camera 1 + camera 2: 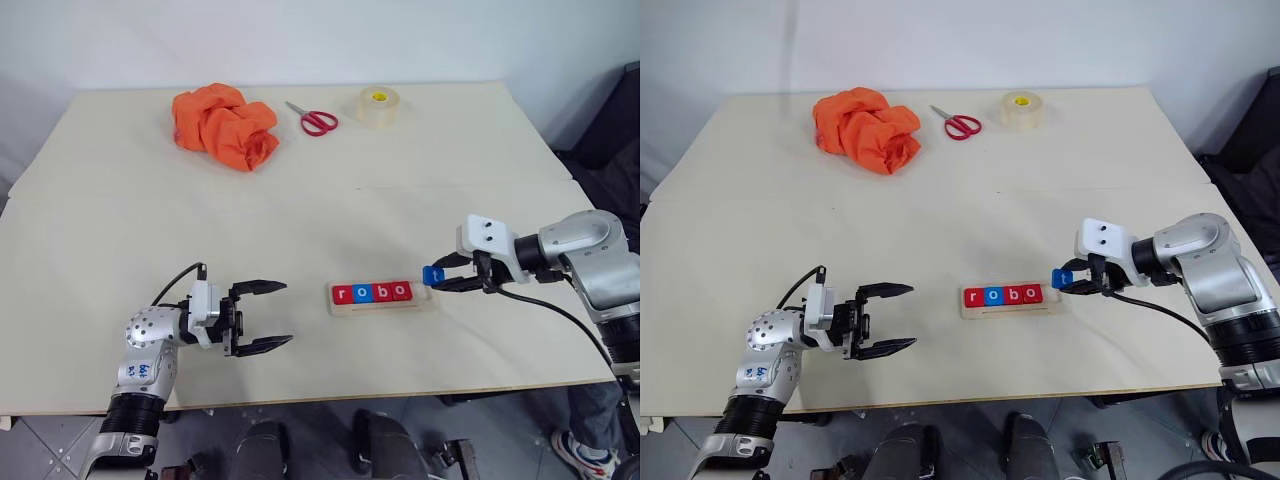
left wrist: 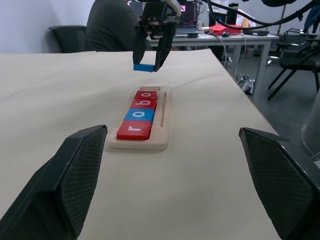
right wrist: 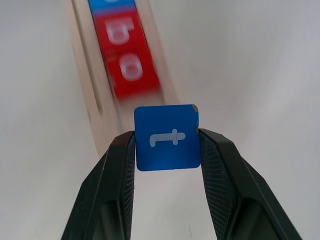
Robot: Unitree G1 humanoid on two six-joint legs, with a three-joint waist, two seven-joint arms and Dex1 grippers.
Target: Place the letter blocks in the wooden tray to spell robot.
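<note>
- Wooden tray [image 1: 380,305] lies on the surface between both hands, holding r, o, b, o [image 1: 372,292]; its end slot nearest the right hand [image 1: 437,277] is free.
- Right hand grips the blue t block [image 3: 167,137] just above that end.
- Left hand [image 1: 262,316] hovers open beside the tray.
- Last step, I judge: lower the t into the slot, then release.

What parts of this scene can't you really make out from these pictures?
- Right wrist view: the letters on the tiles in the wooden tray are smeared by blur, and its far end is cut off by the edge.
- Right wrist view: the blue t block hides the empty slot at the tray's end.
- Left wrist view: the person behind the table is cut off above the shoulders.
</note>
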